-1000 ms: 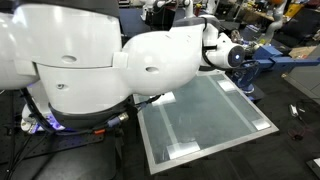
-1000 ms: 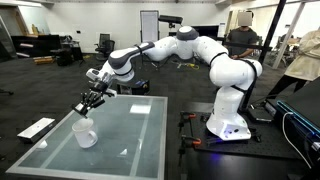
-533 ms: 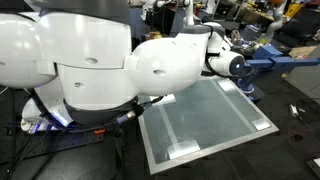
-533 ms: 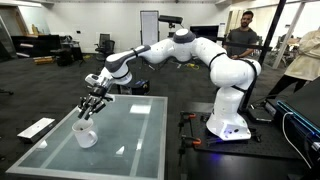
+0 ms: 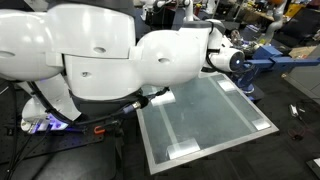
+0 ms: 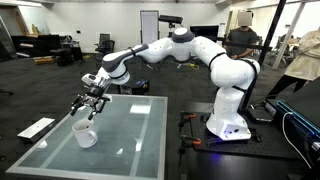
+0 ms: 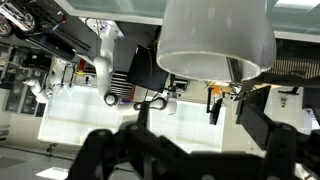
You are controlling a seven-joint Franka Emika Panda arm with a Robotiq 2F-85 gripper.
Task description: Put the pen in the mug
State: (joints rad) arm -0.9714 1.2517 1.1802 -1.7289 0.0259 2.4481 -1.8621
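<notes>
The white mug stands on the glass tabletop near its left end. My gripper hangs just above it, jaws spread open with nothing between them. The wrist view is upside down: the mug fills the top, and my gripper shows as dark fingers along the bottom. A short dark stick, seemingly the pen, sits in the mug, its end poking out past the rim, clear of both fingers. The pen is too small to make out in the exterior views. In an exterior view the arm hides both mug and gripper.
The glass table has a pale metal frame. The robot base stands on a black stand right of the table. A flat white object lies on the floor at the left. A person stands at the back.
My jaws have gone from shut on the pen to wide open above the mug. The pen has left the fingers. The arm has barely moved.
</notes>
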